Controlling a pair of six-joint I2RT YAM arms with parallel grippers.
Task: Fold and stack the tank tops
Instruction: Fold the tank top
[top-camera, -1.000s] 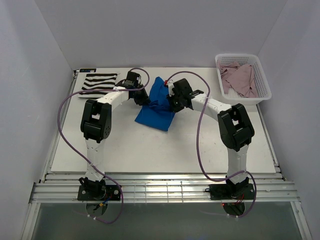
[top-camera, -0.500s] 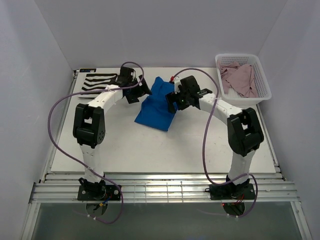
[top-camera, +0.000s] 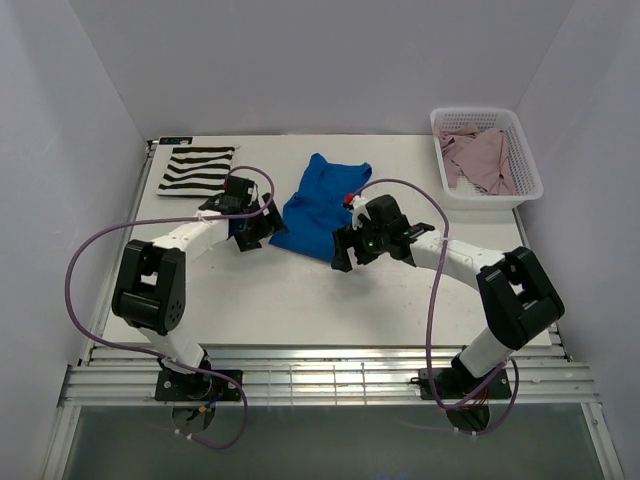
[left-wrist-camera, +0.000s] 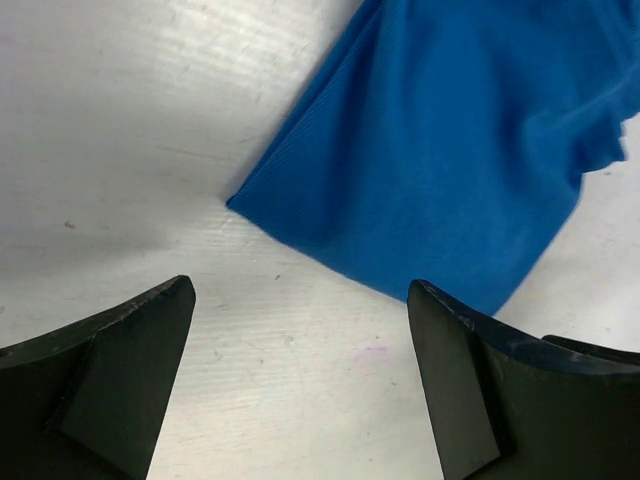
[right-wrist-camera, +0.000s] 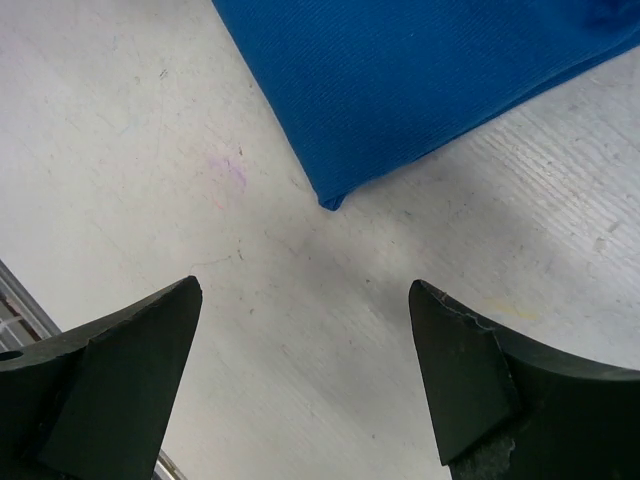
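The blue tank top (top-camera: 318, 205) lies unfolded in the middle of the table, with its near corners toward both grippers. My left gripper (top-camera: 250, 232) sits low at its near-left corner, open and empty; in the left wrist view the blue cloth (left-wrist-camera: 450, 150) lies just beyond the open gripper (left-wrist-camera: 300, 290). My right gripper (top-camera: 345, 252) is at the near-right corner, open over bare table (right-wrist-camera: 305, 288), with the blue corner (right-wrist-camera: 420, 80) ahead of it. The striped tank top (top-camera: 197, 170) lies folded flat at the far left. The pink tank top (top-camera: 480, 155) lies crumpled in the basket.
A white lattice basket (top-camera: 530, 172) stands at the far right corner of the table. White walls close in the left, back and right sides. Purple cables loop from both arms over the near part of the table (top-camera: 300, 300).
Both grippers opened and let go of the blue tank top, then drew back toward the near side. The blue top now lies spread flatter on the table.
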